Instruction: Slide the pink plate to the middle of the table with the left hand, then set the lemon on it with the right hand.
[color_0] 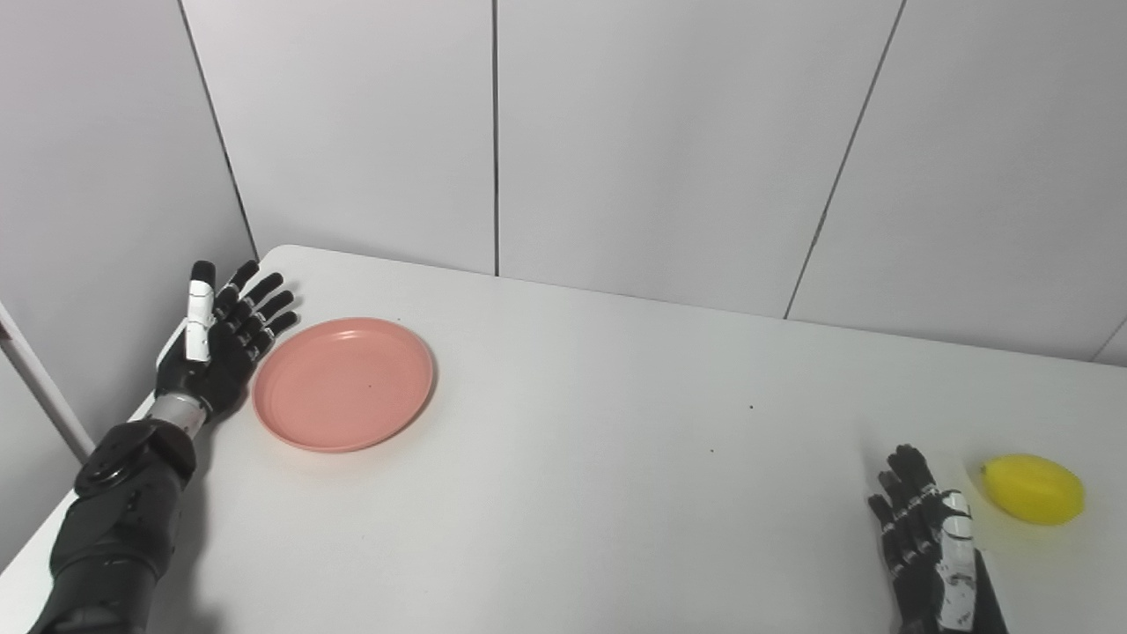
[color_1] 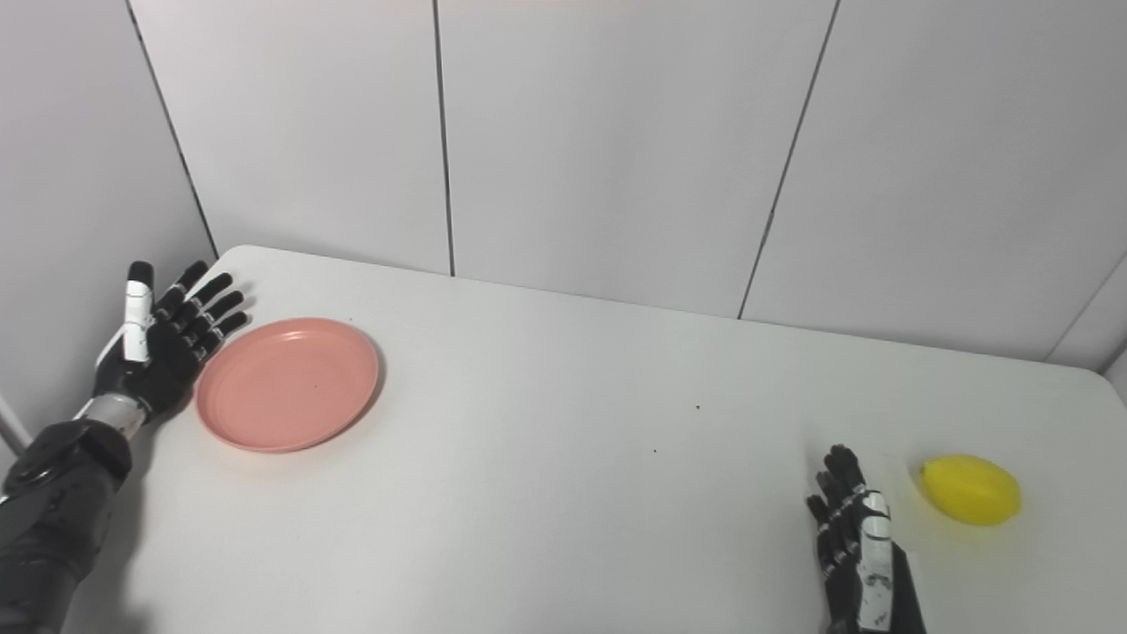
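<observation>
The pink plate (color_0: 343, 384) lies flat and empty on the left part of the white table (color_0: 616, 458). My left hand (color_0: 220, 335) stands open just left of the plate, fingers spread and palm facing the rim, with a small gap between them. The yellow lemon (color_0: 1034, 489) rests near the table's right side. My right hand (color_0: 929, 546) lies open on the table a little left of the lemon, fingers pointing away from me, holding nothing.
Grey wall panels (color_0: 616, 132) rise close behind the table's far edge and along its left side. The rounded far-left table corner (color_0: 277, 253) is just beyond my left hand.
</observation>
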